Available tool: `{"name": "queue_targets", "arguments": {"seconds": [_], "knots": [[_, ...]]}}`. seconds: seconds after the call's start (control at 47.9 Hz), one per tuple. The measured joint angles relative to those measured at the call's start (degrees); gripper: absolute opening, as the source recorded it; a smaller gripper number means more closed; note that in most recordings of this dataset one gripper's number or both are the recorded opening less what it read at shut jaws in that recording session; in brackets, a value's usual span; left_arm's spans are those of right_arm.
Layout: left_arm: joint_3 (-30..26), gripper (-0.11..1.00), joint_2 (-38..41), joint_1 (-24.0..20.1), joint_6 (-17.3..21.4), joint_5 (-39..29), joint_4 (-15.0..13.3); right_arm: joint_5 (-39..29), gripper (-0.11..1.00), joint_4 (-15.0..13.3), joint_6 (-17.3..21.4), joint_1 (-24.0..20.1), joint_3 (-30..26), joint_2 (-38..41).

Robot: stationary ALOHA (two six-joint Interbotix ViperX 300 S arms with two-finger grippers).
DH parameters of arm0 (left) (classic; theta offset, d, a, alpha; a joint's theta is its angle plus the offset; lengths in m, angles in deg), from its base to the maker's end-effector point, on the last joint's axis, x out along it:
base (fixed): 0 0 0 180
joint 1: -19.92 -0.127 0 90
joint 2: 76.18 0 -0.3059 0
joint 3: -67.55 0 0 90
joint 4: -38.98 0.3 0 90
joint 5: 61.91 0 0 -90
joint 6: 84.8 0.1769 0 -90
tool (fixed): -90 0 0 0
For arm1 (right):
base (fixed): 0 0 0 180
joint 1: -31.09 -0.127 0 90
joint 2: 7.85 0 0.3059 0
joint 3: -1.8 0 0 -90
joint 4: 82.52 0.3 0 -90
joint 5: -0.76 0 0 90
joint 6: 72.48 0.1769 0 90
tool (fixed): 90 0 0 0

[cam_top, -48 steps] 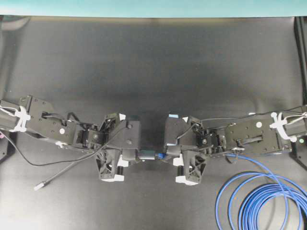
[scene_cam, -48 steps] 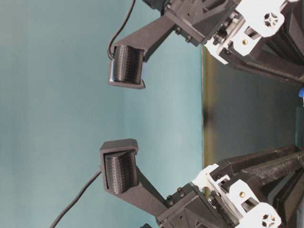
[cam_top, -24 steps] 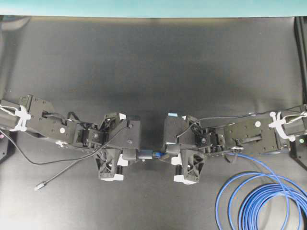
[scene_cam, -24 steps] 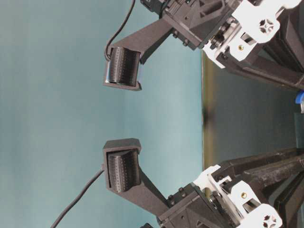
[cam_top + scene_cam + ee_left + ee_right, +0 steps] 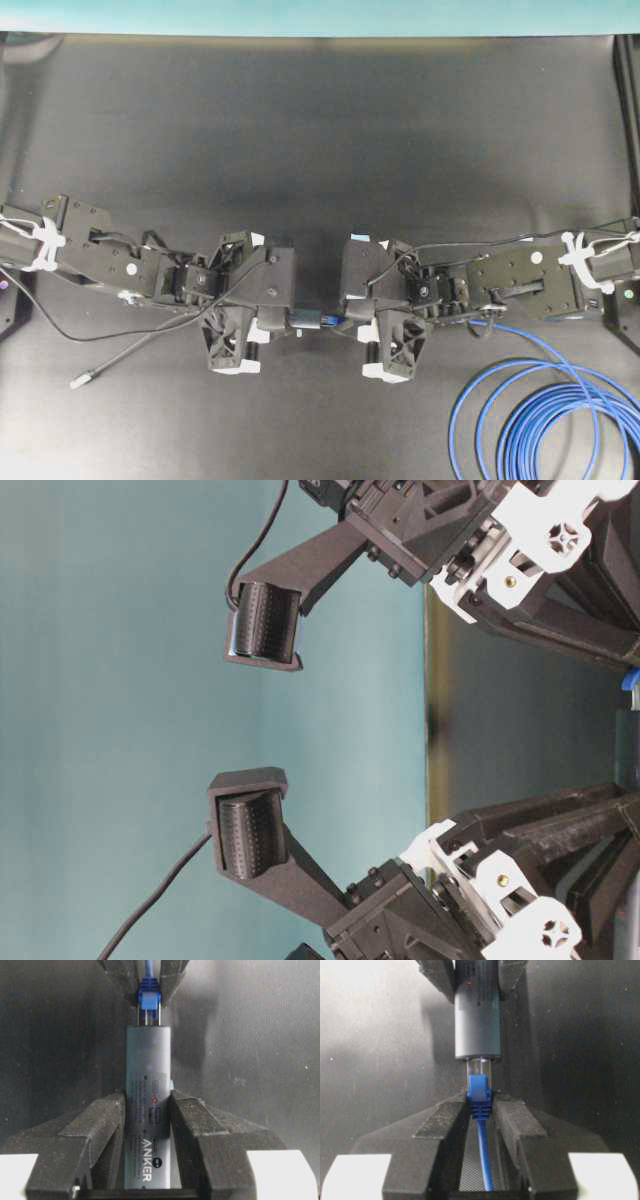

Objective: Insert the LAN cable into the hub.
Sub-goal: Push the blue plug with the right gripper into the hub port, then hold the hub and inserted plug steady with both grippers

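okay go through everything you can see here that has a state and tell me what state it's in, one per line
Left hand: shut on the hub.
Right hand: shut on the LAN cable, just behind its plug.
Hub: held off the table, port end facing the plug.
LAN cable: clear plug tip at the hub's port; part of it is visible outside.
Cable loops: coiled on the table.
Hub's grey cord: trailing loose, its silver plug unconnected.

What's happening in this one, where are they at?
The left gripper holds the hub and the right gripper holds the LAN cable by its plug. The two meet end to end above the table; the clear plug tip sits at the hub's port, part of it still showing.
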Motion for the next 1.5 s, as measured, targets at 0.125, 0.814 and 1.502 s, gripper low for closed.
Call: {"name": "queue_targets", "arguments": {"seconds": [0.125,0.814,1.502], "knots": [[0.00,0.28,0.00,-0.09,0.00,1.05,0.00,0.00,0.14,0.00,0.09,0.09,0.00,0.09],[0.00,0.28,0.62,-0.35,-0.18,1.05,0.00,-0.53,0.13,-0.09,0.09,0.53,-1.76,1.32],[0.97,0.28,0.53,-0.53,-1.32,1.49,0.00,-1.32,0.18,-0.18,0.09,0.88,-2.02,1.41]]}}
